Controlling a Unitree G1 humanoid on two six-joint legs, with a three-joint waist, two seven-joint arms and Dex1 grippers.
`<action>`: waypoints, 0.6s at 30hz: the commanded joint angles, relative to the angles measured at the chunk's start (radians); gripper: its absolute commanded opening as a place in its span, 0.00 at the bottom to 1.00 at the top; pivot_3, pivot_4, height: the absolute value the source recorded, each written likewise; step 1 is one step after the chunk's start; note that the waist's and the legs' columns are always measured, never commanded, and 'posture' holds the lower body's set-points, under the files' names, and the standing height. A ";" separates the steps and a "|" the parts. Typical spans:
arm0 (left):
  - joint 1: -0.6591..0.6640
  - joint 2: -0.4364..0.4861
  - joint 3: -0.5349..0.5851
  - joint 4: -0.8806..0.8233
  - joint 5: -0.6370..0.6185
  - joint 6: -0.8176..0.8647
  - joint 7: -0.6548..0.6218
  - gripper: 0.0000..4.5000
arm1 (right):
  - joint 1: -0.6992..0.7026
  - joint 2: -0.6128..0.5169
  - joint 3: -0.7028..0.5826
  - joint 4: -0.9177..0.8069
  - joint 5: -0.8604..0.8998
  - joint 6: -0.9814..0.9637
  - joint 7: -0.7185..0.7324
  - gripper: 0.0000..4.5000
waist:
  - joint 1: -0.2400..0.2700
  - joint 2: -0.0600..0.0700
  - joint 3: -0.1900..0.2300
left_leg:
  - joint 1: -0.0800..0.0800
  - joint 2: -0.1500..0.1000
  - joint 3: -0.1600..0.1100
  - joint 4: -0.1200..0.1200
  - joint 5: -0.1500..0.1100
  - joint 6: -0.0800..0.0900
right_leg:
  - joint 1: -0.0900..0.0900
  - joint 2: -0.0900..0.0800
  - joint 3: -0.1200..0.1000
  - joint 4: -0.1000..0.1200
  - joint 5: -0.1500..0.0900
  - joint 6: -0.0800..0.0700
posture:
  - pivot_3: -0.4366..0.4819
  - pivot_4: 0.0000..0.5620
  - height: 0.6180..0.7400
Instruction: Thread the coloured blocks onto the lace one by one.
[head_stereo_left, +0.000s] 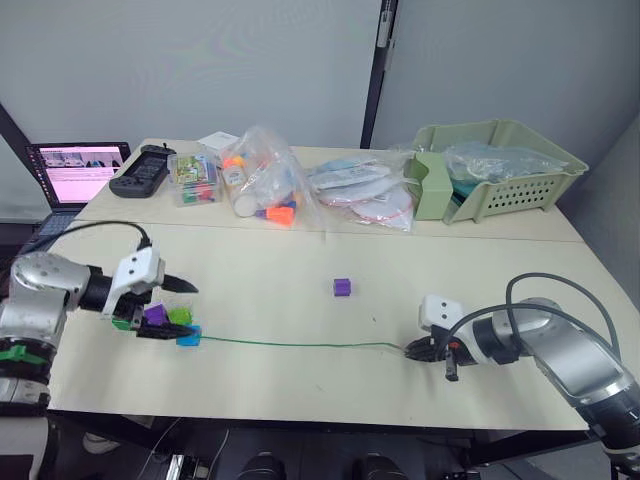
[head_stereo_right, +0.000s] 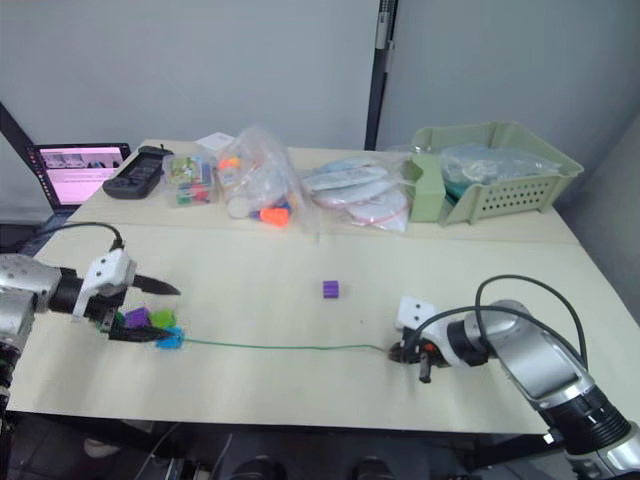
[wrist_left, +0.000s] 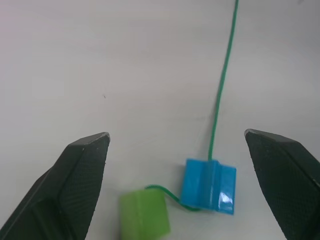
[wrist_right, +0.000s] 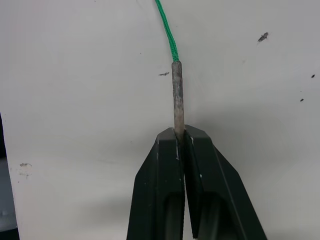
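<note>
Down on the pale table (head_stereo_left: 300, 250) we have the green lace (head_stereo_left: 300, 343) stretched out flat between our two arms, and it looks limp and light along its length, so the only sensible place to take it is the stiff grey tip (wrist_right: 177, 95). That is exactly where our right gripper (wrist_right: 180, 134) has it, jaws pinched tight on the tip's end with the cord trailing away. Over at the lace's far end, our left gripper (wrist_left: 177, 142) stands spread wide and empty around the blue block (wrist_left: 209, 186) and the lime green block (wrist_left: 144, 216), both apparently on the cord already. A purple block (head_stereo_left: 155, 315) and a dark green block (head_stereo_left: 122, 323) crowd close behind them. These cubes look small, hard and slick, likely to skid if nudged. One more purple block (head_stereo_left: 342, 287) sits alone mid-table, well apart, waiting its turn.
</note>
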 joint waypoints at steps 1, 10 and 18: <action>-0.024 -0.044 0.009 -0.125 -0.078 0.073 -0.005 0.99 | 0.007 -0.007 -0.036 -0.042 0.017 0.010 -0.011 0.00 | 0.000 0.000 0.000 | 0.000 0.000 0.000 0.000 0.000 0.000 | 0.000 0.000 0.000 0.000 0.000 0.000 | 0.48 0.27 0.94; 0.078 -0.306 -0.103 -0.452 -0.094 0.159 0.133 0.99 | 0.012 0.015 -0.076 -0.154 0.100 0.115 -0.045 0.00 | -0.002 0.000 0.000 | 0.000 0.000 -0.001 0.000 0.000 0.000 | 0.000 0.000 0.001 0.002 0.000 0.000 | 0.48 0.27 0.94; 0.050 -0.559 -0.236 -0.452 -0.009 0.094 0.267 0.99 | -0.070 0.033 -0.016 -0.250 0.103 0.221 -0.084 0.00 | 0.002 -0.001 0.000 | -0.001 -0.001 -0.003 0.003 0.000 0.000 | 0.001 0.001 0.001 0.001 0.000 0.000 | 0.48 0.27 0.94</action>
